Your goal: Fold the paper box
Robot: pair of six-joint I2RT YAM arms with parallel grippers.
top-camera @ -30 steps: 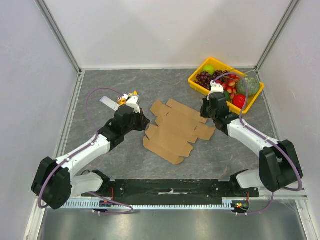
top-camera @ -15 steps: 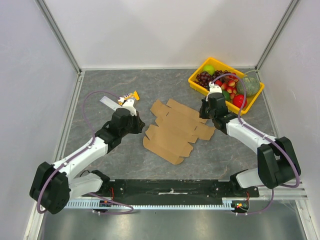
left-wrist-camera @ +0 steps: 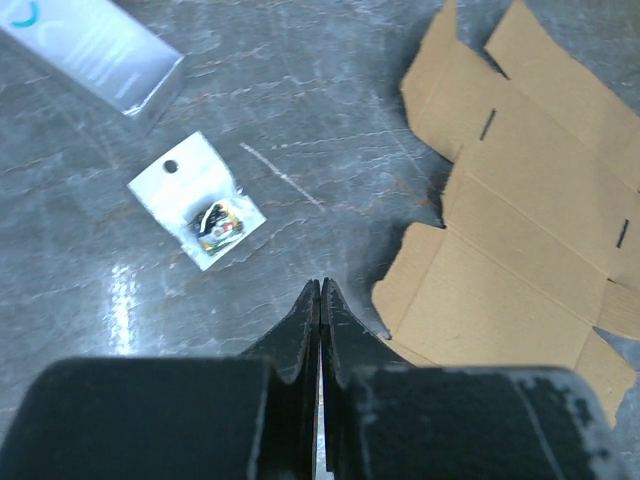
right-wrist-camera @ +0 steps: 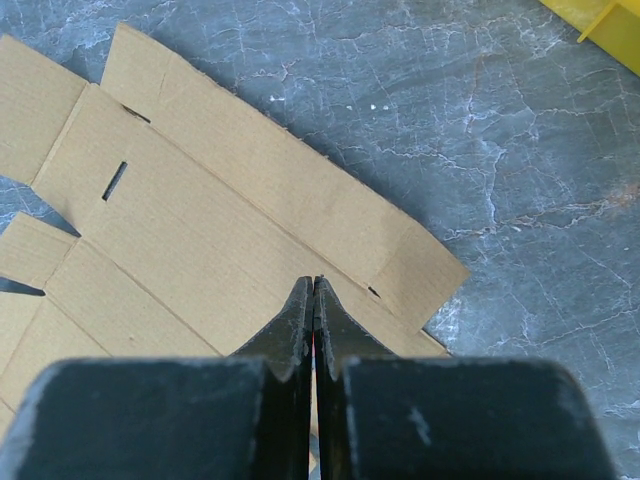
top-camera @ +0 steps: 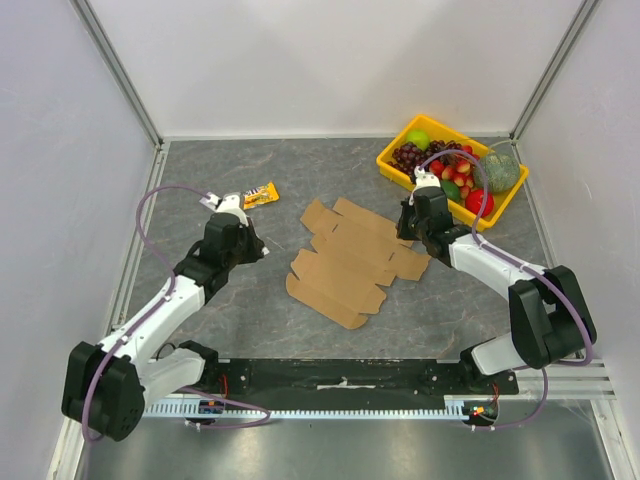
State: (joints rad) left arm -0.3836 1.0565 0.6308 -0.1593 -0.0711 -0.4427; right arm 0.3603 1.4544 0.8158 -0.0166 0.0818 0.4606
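Note:
The paper box point(top-camera: 350, 262) is a flat brown die-cut cardboard sheet with flaps, lying unfolded at the table's middle. My left gripper point(top-camera: 256, 247) is shut and empty, low over bare table just left of the sheet; in the left wrist view its tips point(left-wrist-camera: 320, 286) sit beside the sheet's near-left flap point(left-wrist-camera: 470, 310). My right gripper point(top-camera: 406, 226) is shut and empty at the sheet's right end; in the right wrist view its tips point(right-wrist-camera: 314, 282) are over the cardboard point(right-wrist-camera: 190, 230), near a side flap.
A yellow tray point(top-camera: 390, 168) of fruit stands at the back right, close behind my right wrist. An orange snack packet point(top-camera: 262, 193) and a white box point(top-camera: 210, 201) lie back left. The left wrist view shows the white box point(left-wrist-camera: 95, 50) and a small white packet point(left-wrist-camera: 197, 200).
My left arm has drawn back to the left, away from the sheet's left edge. My right gripper has barely moved. The sheet lies as before.

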